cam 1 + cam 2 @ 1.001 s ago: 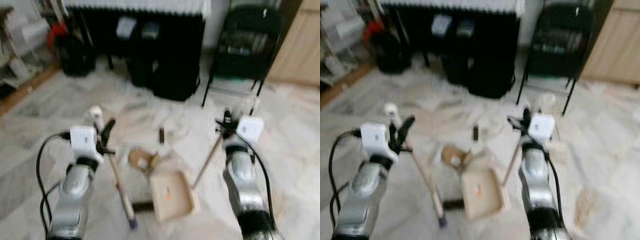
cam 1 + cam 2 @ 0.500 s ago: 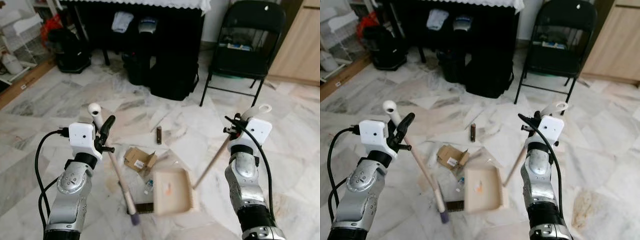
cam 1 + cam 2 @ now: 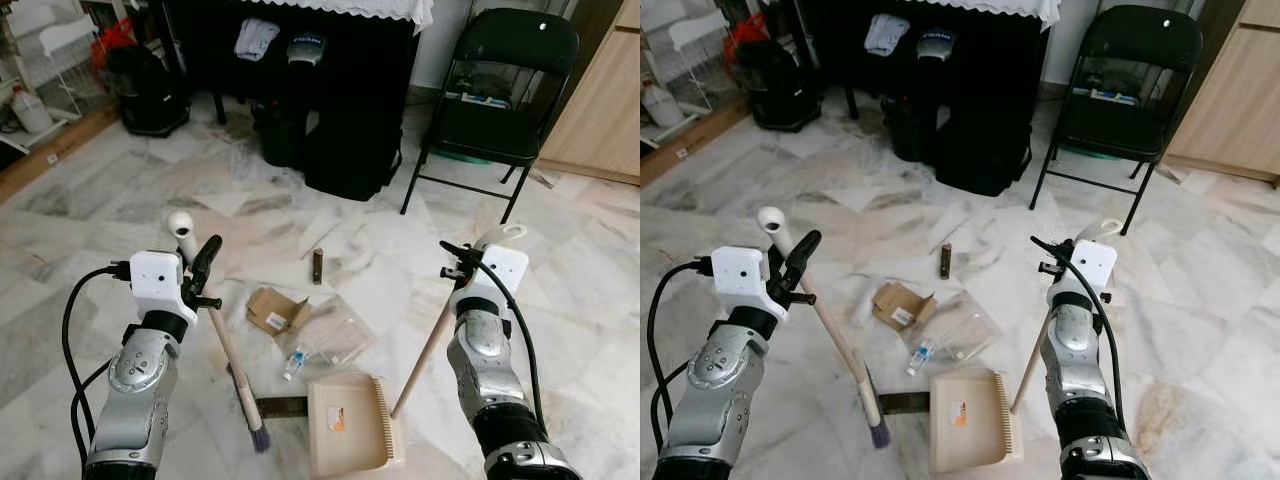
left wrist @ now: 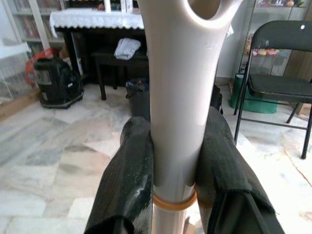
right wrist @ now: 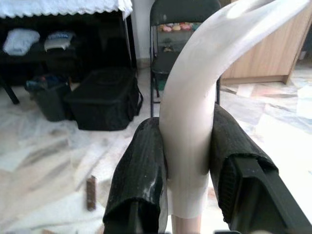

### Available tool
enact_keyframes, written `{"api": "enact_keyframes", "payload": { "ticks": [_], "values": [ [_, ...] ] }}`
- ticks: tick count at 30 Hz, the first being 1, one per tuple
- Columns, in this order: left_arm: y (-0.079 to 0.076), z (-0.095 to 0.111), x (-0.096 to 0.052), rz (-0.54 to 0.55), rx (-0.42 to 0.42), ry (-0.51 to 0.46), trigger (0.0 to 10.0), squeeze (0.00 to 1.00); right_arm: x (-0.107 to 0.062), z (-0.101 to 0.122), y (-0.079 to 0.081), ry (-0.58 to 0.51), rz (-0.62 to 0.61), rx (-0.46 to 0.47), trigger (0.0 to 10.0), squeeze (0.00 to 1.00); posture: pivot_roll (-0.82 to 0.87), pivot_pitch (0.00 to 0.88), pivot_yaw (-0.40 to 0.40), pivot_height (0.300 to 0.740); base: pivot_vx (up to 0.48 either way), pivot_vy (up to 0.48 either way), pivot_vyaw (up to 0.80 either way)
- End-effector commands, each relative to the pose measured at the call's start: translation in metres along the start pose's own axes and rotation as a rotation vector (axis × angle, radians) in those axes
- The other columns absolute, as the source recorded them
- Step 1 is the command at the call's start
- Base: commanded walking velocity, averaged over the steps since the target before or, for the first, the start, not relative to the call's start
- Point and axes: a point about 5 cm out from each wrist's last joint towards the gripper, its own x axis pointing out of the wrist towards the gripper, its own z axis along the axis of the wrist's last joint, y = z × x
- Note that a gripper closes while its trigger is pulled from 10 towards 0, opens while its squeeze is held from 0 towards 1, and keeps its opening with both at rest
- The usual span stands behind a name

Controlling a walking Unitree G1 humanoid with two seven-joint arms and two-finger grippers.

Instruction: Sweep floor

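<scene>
Broom (image 3: 228,345): cream plastic grip with a hanging hole at the top, pale wooden shaft, dark bristle head resting on the floor just left of the dustpan, shaft leaning up and away from it toward the robot's left. Dustpan (image 3: 350,425): beige, rectangular, toothed edge on its right side, small orange label inside, lying flat on the floor, with a long wooden handle (image 3: 428,345) rising obliquely to the right to a cream looped grip. Litter beyond the dustpan: open brown cardboard box (image 3: 275,309), clear plastic bag (image 3: 338,331), small bottle (image 3: 293,361), and farther off a short dark stick-like item (image 3: 317,266). Floor (image 3: 120,215): grey-white veined marble tiles. Room, well beyond the dustpan: black folding chair (image 3: 500,90), black counter (image 3: 300,60) under a white lace-edged cloth with folded clothing beneath, black bags and a bin on the floor before it, white wire rack to the far left, wooden cabinet front to the far right. Left gripper (image 4: 174,161): both black fingers clamped on the broom's cream grip, just below the hanging hole. Right gripper (image 5: 187,165): fingers clamped on the curved cream grip of the dustpan handle.
</scene>
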Motion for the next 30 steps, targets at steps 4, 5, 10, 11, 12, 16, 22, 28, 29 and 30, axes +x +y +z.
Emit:
{"api": "enact_keyframes", "payload": {
  "ticks": [4,5,10,11,12,16,22,28,29,30],
  "values": [
    [0.009,0.004,-0.005,0.043,0.029,-0.03,10.0,0.0,0.003,0.005,-0.01,-0.034,-0.028,-0.051,10.0,0.0,-0.04,0.195,-0.062,0.74,0.0,0.0,0.0],
    [0.011,0.004,-0.006,0.049,0.03,-0.029,10.0,0.0,0.003,0.007,-0.013,-0.052,-0.036,-0.054,10.0,0.0,-0.05,0.199,-0.063,0.74,0.0,0.0,0.0],
    [0.014,0.004,-0.009,0.061,0.034,-0.028,10.0,0.0,0.002,0.017,-0.015,-0.131,-0.027,-0.093,10.0,0.0,-0.06,0.218,-0.071,0.74,0.0,0.0,0.0],
    [0.015,0.003,-0.009,0.063,0.036,-0.027,10.0,0.0,0.002,0.016,-0.015,-0.135,-0.018,-0.105,10.0,0.0,-0.06,0.225,-0.071,0.74,0.0,0.0,0.0],
    [0.015,0.003,-0.009,0.063,0.036,-0.027,10.0,0.0,0.002,0.015,-0.015,-0.132,-0.018,-0.104,10.0,0.0,-0.06,0.228,-0.071,0.74,0.0,0.0,0.0],
    [0.017,0.003,-0.011,0.069,0.043,-0.026,10.0,0.0,0.001,0.01,-0.017,-0.11,-0.019,-0.119,10.0,0.0,-0.05,0.247,-0.077,0.74,0.0,0.0,0.0],
    [0.022,0.004,-0.016,0.091,0.059,-0.028,10.0,0.0,0.003,0.011,-0.017,-0.12,-0.005,-0.123,10.0,0.0,-0.05,0.263,-0.087,0.74,0.0,0.0,0.0],
    [0.032,0.012,-0.016,0.119,0.084,-0.053,10.0,0.0,0.007,0.017,-0.014,-0.153,0.02,-0.126,10.0,0.0,-0.04,0.27,-0.091,0.74,0.0,0.0,0.0],
    [0.035,0.014,-0.016,0.127,0.092,-0.058,10.0,0.0,0.008,0.02,-0.012,-0.163,0.025,-0.137,10.0,0.0,-0.04,0.271,-0.092,0.74,0.0,0.0,0.0],
    [0.036,0.015,-0.016,0.13,0.095,-0.06,10.0,0.0,0.008,0.021,-0.011,-0.171,0.029,-0.142,10.0,0.0,-0.04,0.272,-0.092,0.74,0.0,0.0,0.0]
  ]
}}
